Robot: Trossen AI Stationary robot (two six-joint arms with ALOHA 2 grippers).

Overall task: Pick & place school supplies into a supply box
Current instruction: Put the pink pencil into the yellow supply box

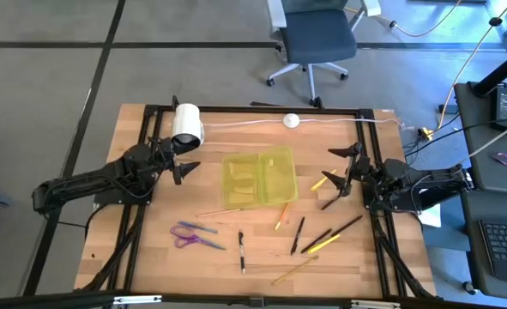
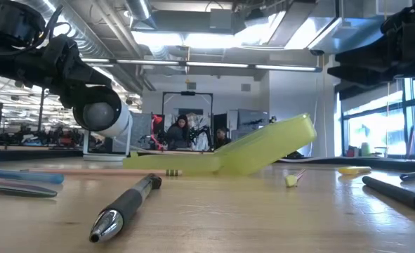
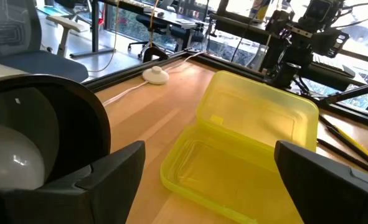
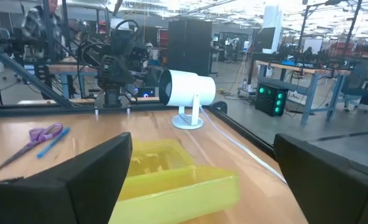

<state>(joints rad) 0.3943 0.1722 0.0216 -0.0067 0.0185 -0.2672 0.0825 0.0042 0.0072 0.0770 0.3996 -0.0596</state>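
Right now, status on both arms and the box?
Left gripper open beside box, right gripper open, both empty. Box open, nothing in it yet. Pens and scissors loose on table. Nothing blocking.

- Even, bright indoor light; ceiling strip lights glare white in the low view.
- Daylight through windows at 3 o'clock washes that side pale.
- The counter shows only soft, short shadows from overhead.
- In the low view the near pen is soft, its tip blurred; the room behind is hazy.
- Wrist views bend straight lines at the edges; the near dark fingers are out of focus.
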